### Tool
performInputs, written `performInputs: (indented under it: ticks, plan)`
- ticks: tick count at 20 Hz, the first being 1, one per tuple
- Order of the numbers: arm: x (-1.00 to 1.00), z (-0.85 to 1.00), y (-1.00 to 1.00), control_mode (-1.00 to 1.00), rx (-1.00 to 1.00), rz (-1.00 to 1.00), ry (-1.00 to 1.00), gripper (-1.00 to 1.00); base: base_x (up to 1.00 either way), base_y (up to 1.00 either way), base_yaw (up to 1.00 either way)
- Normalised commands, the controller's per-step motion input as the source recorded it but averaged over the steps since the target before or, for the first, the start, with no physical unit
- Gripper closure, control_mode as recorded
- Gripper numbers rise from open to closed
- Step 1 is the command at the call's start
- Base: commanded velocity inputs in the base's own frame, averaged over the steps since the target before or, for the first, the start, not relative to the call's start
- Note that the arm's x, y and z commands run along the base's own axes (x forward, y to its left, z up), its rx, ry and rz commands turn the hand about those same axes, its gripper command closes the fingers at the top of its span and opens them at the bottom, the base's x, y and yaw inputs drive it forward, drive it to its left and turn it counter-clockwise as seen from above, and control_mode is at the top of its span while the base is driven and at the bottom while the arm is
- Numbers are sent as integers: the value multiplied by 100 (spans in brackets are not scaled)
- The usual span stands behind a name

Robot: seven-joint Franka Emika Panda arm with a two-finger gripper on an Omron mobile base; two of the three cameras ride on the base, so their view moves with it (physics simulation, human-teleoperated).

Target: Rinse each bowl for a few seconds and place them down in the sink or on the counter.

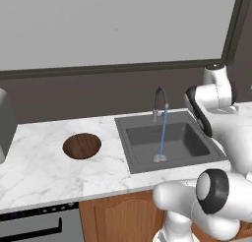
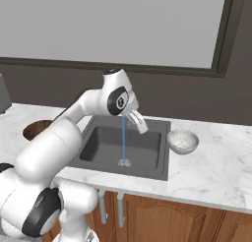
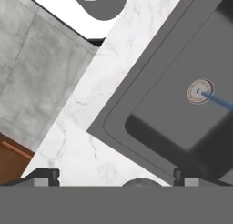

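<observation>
— Bowls first: where does each one sit?
— Dark brown bowl [image 1: 82, 145] lies flat on the counter [image 1: 44, 167], left of the sink [image 1: 142, 160] and apart from its rim. The pale grey-white bowl [image 2: 182, 140] stands upright on the counter just beside the sink's right edge.
— Anything in the basin?
— A thin blue stream of water [image 1: 163, 133] falls from the arched faucet [image 1: 158, 102] straight onto the round drain [image 3: 199, 91]. No bowl is under it.
— And the gripper?
— The gripper [image 2: 138, 122] hangs above the sink's far right part, near the stream, tilted down toward the right. In the hand view its two dark finger tips [image 3: 44, 176] stand well apart at the bottom, spread wide with nothing between them, over the sink's edge and a strip of counter.
— Below the counter?
— Brown wooden cabinet doors [image 2: 162, 219].
</observation>
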Motion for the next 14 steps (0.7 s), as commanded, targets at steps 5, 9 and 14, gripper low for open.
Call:
performInputs:
  ticks: [5,9,14]
  plan:
    - [0,35,83,-100,-7,17,14,-100,0,0,0]
    - [1,26,80,-100,-2,18,22,-100,0,0,0]
    - [0,13,71,-100,-1,17,21,-100,0,0,0]
